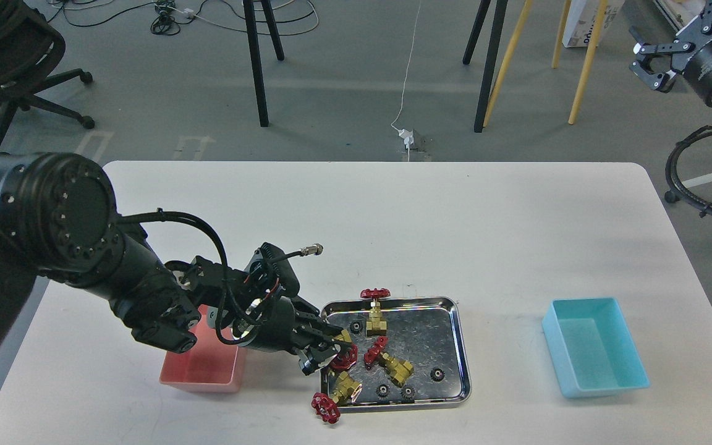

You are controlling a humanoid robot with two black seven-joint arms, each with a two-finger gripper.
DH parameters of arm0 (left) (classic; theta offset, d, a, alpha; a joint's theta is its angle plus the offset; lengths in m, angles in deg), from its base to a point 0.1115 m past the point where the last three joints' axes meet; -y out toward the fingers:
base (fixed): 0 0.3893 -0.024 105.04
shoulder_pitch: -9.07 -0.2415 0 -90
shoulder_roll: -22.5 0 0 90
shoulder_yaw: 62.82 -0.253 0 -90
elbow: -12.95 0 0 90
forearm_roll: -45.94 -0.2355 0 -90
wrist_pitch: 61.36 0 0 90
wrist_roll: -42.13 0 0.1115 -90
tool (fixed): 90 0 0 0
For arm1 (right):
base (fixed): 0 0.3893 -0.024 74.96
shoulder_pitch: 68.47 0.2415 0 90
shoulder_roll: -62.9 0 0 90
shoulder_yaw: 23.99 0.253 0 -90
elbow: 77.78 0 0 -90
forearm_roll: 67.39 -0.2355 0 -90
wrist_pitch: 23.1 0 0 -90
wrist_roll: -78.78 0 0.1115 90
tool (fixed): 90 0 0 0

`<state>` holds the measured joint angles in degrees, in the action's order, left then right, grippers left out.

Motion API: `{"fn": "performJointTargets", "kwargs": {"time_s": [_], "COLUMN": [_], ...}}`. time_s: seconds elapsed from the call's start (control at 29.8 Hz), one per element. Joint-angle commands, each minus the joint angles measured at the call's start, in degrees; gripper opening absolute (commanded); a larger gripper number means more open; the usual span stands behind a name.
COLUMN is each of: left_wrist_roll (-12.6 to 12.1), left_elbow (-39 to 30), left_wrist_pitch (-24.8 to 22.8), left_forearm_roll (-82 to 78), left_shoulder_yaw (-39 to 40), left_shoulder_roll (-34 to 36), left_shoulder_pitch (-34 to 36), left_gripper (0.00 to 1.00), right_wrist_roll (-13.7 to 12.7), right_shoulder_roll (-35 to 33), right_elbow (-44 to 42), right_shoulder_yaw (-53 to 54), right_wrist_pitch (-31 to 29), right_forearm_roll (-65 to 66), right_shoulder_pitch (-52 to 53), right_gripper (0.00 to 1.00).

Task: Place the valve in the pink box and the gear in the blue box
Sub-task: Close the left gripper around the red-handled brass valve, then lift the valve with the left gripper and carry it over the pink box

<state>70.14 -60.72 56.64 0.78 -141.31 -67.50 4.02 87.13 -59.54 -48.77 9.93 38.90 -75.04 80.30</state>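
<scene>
Reaching into the steel tray, our left gripper is clamped on a valve at the tray's left edge.

From our head view, three more valves and several gears lie in or on the tray, between the pink box and blue box. Our right gripper hangs raised at upper right, fingers apart.

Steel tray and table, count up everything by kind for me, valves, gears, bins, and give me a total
Valves: 4, namely one upright, one at the left gripper by the tray's left edge, one lying mid-tray, one hanging over the front-left rim
Gears: 4 visible
Bins: 2, pink box and blue box
Steel tray: 1
Total: 11
</scene>
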Motion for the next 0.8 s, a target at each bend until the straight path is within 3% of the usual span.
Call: {"fn": "performJointTargets", "kwargs": {"time_s": [0.0, 0.34, 0.77], "left_wrist_roll": [0.0, 0.0, 0.0], "left_elbow": [-0.3, -4.5, -15.8], "left_wrist_pitch": [0.0, 0.0, 0.0], "left_forearm_roll": [0.0, -0.2, -4.9], "left_shoulder_yaw": [0.1, 0.8, -2.2], "left_shoulder_roll": [0.1, 5.1, 23.3], "left_shoulder_pitch": [1.0, 8.1, 14.9], "left_gripper": [0.14, 0.14, 0.14], "right_wrist_roll": [0.0, 0.3, -0.1], "right_shoulder_roll": [-0.1, 0.5, 4.6], "right_elbow": [0.0, 0.0, 0.2], "right_shoulder_yaw": [0.0, 1.1, 3.2], "right_wrist_pitch": [0.0, 0.0, 0.0], "right_forearm_roll": [0.0, 0.0, 0.1], "right_shoulder_pitch": [0.0, 0.8, 11.0], "right_gripper": [1.00, 1.00, 1.00]}}
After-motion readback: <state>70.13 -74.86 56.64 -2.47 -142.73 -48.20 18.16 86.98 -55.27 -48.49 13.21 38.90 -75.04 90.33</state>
